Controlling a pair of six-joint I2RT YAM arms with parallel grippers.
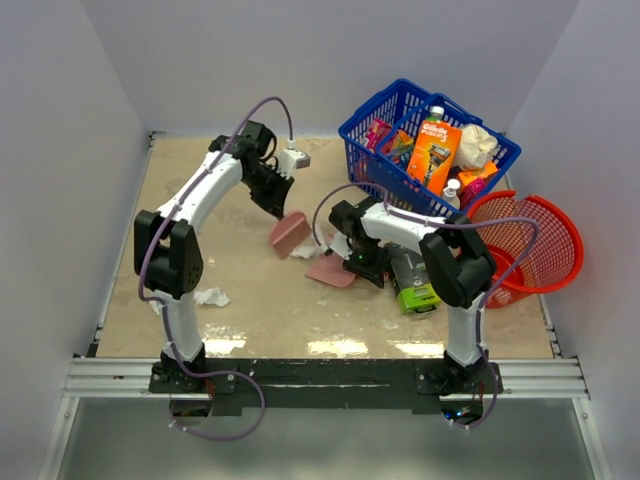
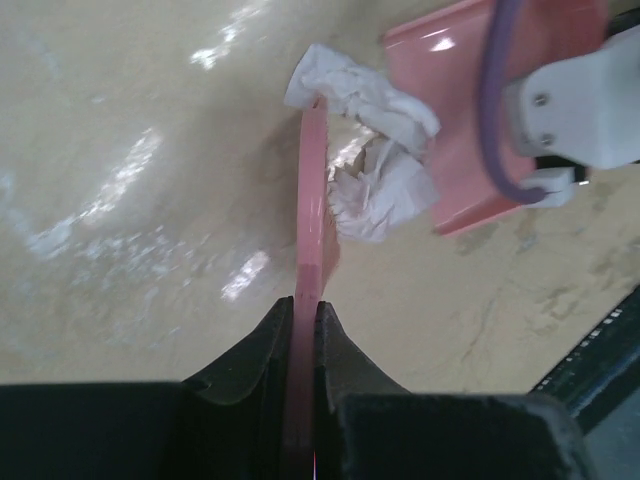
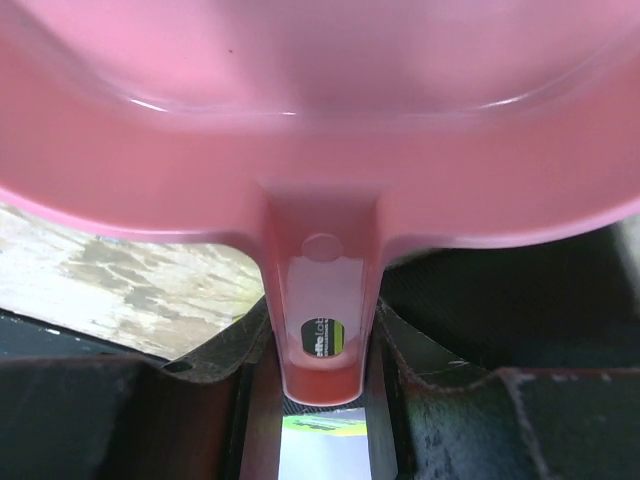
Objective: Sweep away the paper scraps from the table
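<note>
With left gripper (image 2: 303,318) pinching scraper (image 2: 312,200) and right gripper (image 3: 320,345) clamping dustpan (image 3: 320,120) handle, push scraps (image 2: 375,150) (bunched at frame centre, against the blade) straight into the pan; press lip flat on table (image 2: 120,200). Fetch stray scrap (image 1: 210,296) lower left next.

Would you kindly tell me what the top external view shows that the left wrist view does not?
Only the top view: the blue plastic basket, the red mesh basket, a stray white paper scrap near the left arm's base. Both: the left tool pinching the thin pink scraper, the pink plastic dustpan, crumpled white scraps, the beige stone-look table.
</note>
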